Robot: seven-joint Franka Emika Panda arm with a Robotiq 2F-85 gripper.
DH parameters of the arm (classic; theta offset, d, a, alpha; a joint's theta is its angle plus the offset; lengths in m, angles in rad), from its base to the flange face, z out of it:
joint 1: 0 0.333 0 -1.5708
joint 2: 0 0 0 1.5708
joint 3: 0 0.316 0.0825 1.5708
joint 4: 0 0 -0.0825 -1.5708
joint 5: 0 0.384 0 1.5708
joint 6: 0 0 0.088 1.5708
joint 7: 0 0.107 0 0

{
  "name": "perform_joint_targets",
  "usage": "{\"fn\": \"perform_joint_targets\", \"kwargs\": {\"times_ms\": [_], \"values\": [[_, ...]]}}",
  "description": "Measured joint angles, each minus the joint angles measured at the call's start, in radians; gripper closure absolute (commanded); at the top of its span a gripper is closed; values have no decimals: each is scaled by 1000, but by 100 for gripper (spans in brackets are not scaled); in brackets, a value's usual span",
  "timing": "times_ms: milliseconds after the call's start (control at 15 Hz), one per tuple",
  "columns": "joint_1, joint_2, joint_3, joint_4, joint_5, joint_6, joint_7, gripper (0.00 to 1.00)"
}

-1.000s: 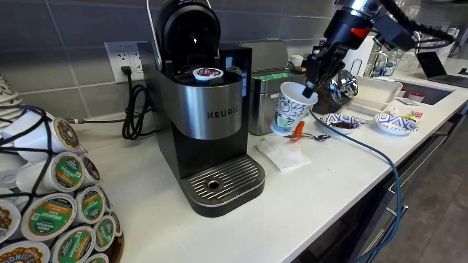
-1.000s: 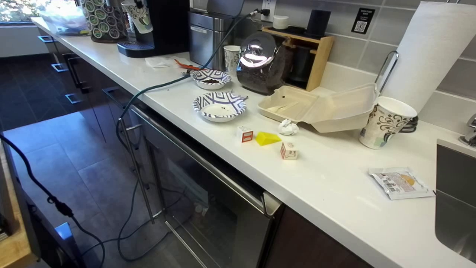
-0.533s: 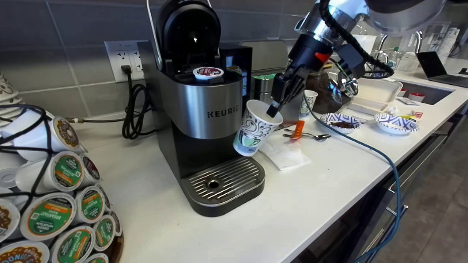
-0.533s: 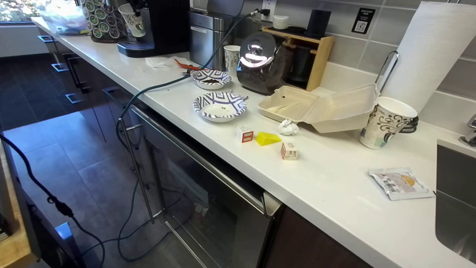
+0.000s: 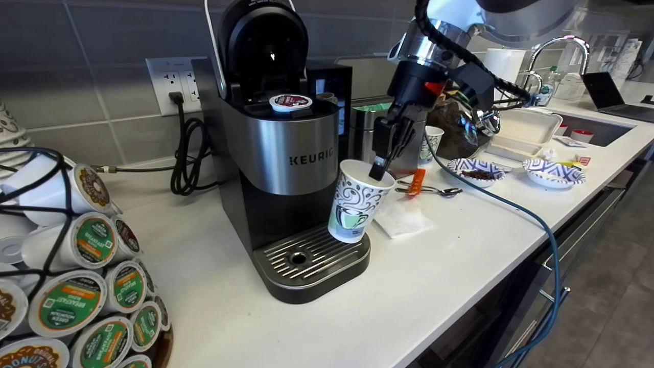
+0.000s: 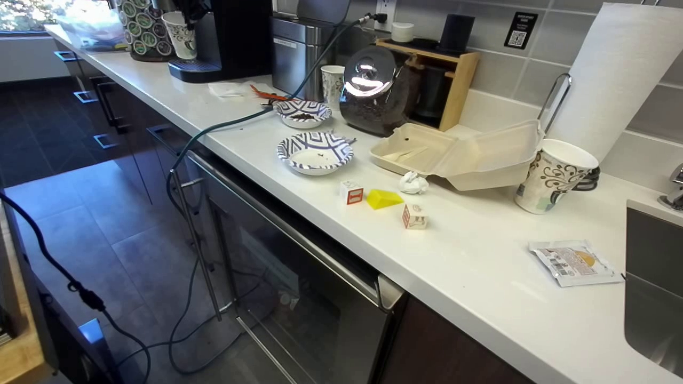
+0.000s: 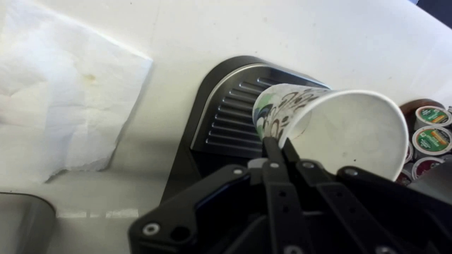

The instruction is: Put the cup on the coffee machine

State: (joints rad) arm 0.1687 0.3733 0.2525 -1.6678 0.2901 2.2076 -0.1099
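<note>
The Robotiq gripper (image 7: 279, 141) is pinching the paper cup (image 5: 356, 207) by its rim. Careful placing is likely calling for levelling and centring it on the drip tray (image 5: 322, 259) of the Keurig coffee machine (image 5: 288, 158), beneath the gripper, before releasing. Below the gripper, the paper cup is leaning slightly, showing dark swirls; tray contact is unclear.

Reaches in from the right with the arm (image 5: 511, 20), points the gripper (image 7: 279, 143) down leftward, and holds both fingers (image 7: 274, 157) pinched nearly together.

Grey tiled wall (image 5: 127, 30) above white countertop (image 5: 214, 327)
</note>
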Motion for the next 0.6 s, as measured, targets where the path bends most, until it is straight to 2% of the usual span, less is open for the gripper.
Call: {"fn": "perform_joint_targets", "kwargs": {"times_ms": [333, 600], "values": [[24, 22, -7, 67, -56, -38, 43, 99], [52, 40, -21, 107, -111, -113, 115, 99]]}}
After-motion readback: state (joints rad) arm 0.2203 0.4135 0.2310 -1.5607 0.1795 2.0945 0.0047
